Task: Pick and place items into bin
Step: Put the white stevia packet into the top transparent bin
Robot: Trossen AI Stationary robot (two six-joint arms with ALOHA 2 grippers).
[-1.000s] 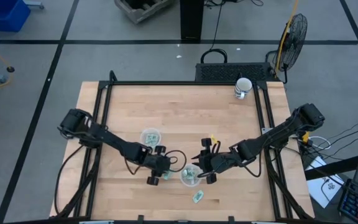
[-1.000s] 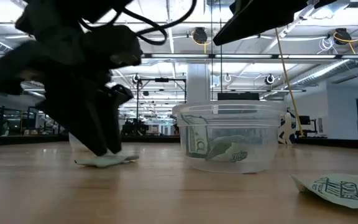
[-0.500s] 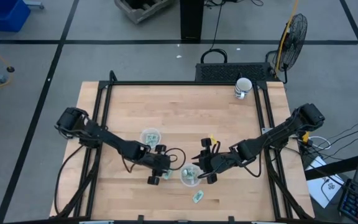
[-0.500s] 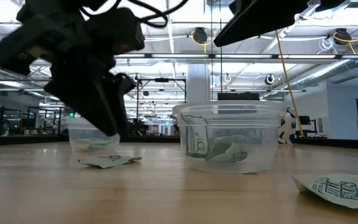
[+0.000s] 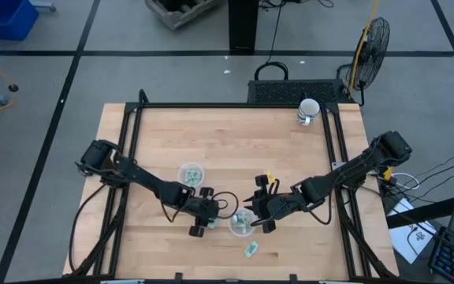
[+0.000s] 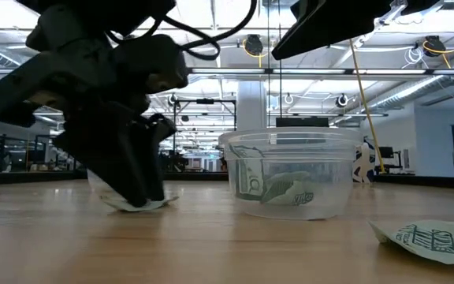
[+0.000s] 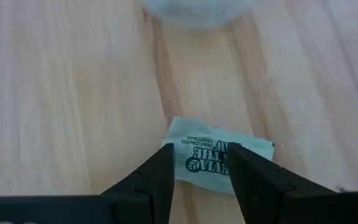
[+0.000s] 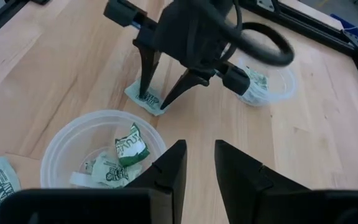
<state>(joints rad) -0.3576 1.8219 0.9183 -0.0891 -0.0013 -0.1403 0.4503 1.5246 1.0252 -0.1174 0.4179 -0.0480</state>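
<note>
A light-green packet (image 7: pixel 219 158) lies flat on the wood between two clear round cups. My left gripper (image 7: pixel 199 152) is open and stands down over it, one finger at one end, the other over its middle; the right wrist view shows the same gripper (image 8: pixel 155 96) from farther off. The nearer cup (image 5: pixel 241 223) holds several packets (image 8: pixel 126 149). The other cup (image 5: pixel 191 173) also has packets inside. One more packet (image 5: pixel 251 249) lies loose near the table's near edge. My right gripper (image 5: pixel 260 209) is open and empty, hovering just right of the nearer cup. My left gripper comes at the packet from above, fingers pointing down and spread across its length. One fingertip (image 7: pixel 163 163) is at the packet's end (image 7: pixel 178 146), the other over its printed middle. The packet lies flat on the table. Whether the tips touch it, I cannot tell.
A white mug (image 5: pixel 307 111) stands at the far right corner of the table. Black frame rails (image 5: pixel 132 142) run along the table's sides. Bare wood spreads across the far half of the table (image 5: pixel 235 134).
My left gripper rose off the packet and shifted a little, then came back down over it. The packet stayed flat on the table in nearly the same place. The right arm kept still.
</note>
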